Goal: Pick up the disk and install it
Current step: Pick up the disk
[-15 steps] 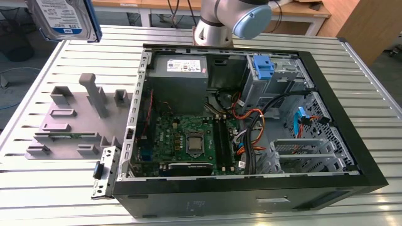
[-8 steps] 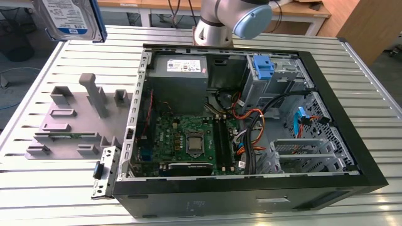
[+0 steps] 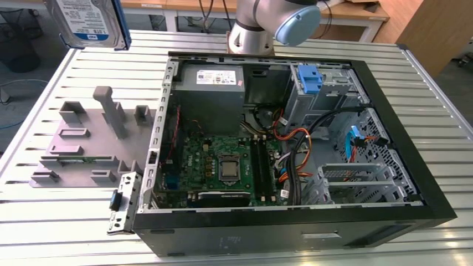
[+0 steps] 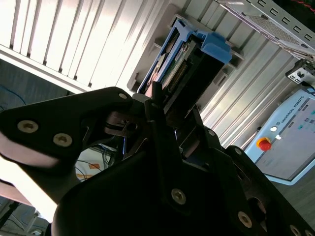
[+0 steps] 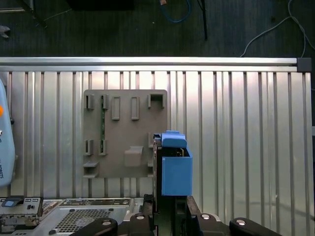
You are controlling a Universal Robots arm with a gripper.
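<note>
The hand [image 5: 171,210] is clamped on the disk [image 5: 175,169], seemingly at its end. The disk hangs over the worktop [image 5: 246,128].

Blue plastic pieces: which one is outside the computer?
The one round the disk, at the exterior view's upper left; the blue bracket sits inside the case.
</note>
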